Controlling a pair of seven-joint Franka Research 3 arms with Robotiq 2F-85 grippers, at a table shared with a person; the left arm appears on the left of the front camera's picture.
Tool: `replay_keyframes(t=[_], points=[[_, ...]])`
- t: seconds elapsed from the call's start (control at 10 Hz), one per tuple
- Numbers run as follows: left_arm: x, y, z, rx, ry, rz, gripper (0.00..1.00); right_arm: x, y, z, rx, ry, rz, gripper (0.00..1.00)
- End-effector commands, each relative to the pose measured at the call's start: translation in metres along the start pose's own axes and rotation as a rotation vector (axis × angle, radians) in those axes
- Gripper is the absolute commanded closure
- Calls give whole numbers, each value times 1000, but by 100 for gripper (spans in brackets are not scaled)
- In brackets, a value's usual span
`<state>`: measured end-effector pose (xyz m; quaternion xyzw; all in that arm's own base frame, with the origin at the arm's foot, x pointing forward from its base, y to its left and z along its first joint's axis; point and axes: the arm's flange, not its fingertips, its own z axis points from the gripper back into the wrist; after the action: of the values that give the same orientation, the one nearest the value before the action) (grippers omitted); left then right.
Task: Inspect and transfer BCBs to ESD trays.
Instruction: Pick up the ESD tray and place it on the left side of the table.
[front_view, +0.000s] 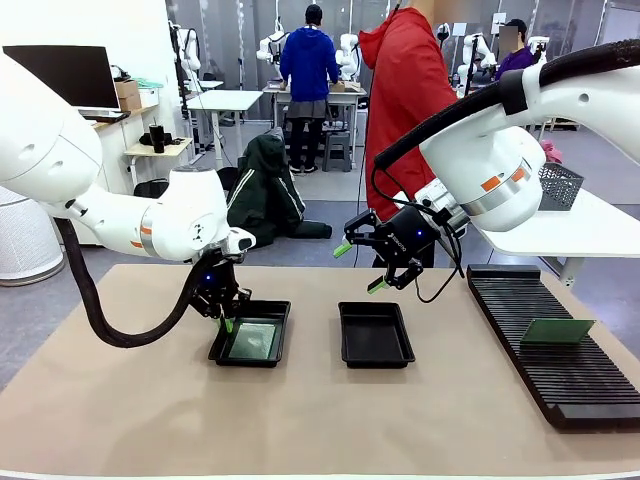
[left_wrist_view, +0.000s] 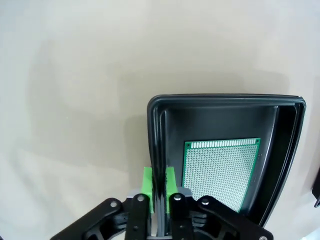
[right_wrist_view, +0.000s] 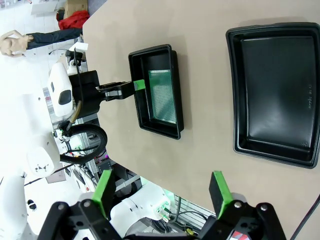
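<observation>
Two black ESD trays lie on the table. The left tray (front_view: 270, 306) (left_wrist_view: 220, 114) (right_wrist_view: 150, 52) holds one green BCB (front_view: 252, 342) (left_wrist_view: 220, 170) (right_wrist_view: 164, 97) flat on its floor. My left gripper (front_view: 225, 318) (left_wrist_view: 159, 182) (right_wrist_view: 140, 86) is shut on this tray's near-left rim, one green pad on each side of the wall. The right tray (front_view: 375, 335) (right_wrist_view: 277, 95) holds nothing. Above its far edge hangs my right gripper (front_view: 360, 268) (right_wrist_view: 161, 182), open with nothing between its fingers. Another BCB (front_view: 556, 331) rests on the rack at the right.
A long black ribbed rack (front_view: 520, 300) runs along the table's right side. A mannequin in a red hooded jacket stands at the far side. A grey mesh basket (front_view: 558, 185) sits on a white side table. Bare tabletop stretches along the front edge.
</observation>
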<state>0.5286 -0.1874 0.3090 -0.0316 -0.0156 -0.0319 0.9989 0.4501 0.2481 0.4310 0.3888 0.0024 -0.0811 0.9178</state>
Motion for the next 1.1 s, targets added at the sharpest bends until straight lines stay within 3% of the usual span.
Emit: replay_keyframes(t=[0.0, 0.1, 1.0], points=[[-6, 0, -3, 7, -28, 32, 95, 3, 3, -1, -11, -1, -10, 0], [-7, 0, -2, 8, -31, 32, 100, 3, 3, -1, -11, -1, -10, 0], [1, 1, 1, -2, -9, 4, 100, 3, 3, -1, -11, -1, -10, 0]])
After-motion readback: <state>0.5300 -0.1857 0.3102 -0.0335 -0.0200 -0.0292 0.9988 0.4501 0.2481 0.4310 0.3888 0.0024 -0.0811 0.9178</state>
